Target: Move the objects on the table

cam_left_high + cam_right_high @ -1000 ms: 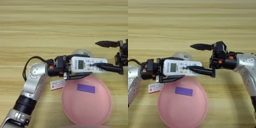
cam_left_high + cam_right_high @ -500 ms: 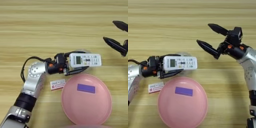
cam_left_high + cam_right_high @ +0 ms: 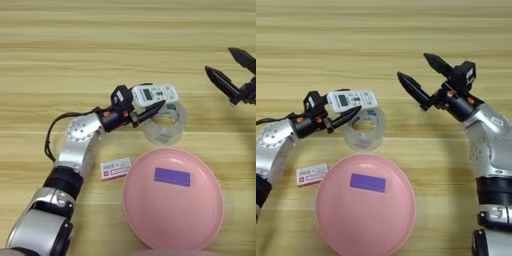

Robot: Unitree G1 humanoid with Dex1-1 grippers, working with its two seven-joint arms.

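Note:
My left gripper is shut on the white remote, holding it by its left end just above a clear tape roll. One black finger runs under the remote. The remote shows its small screen and buttons facing up. My right gripper hangs open to the right of the remote, well apart from it, with nothing between its fingers. A white-and-red packet lies flat on the table beside the left forearm.
A pink plate with a purple rectangular piece in it sits at the front, just below the tape roll. The far half of the wooden table is bare planks.
My right gripper let go of the remote, opened and drew back to the right. The left gripper kept the remote and carried it left and away, over the tape roll.

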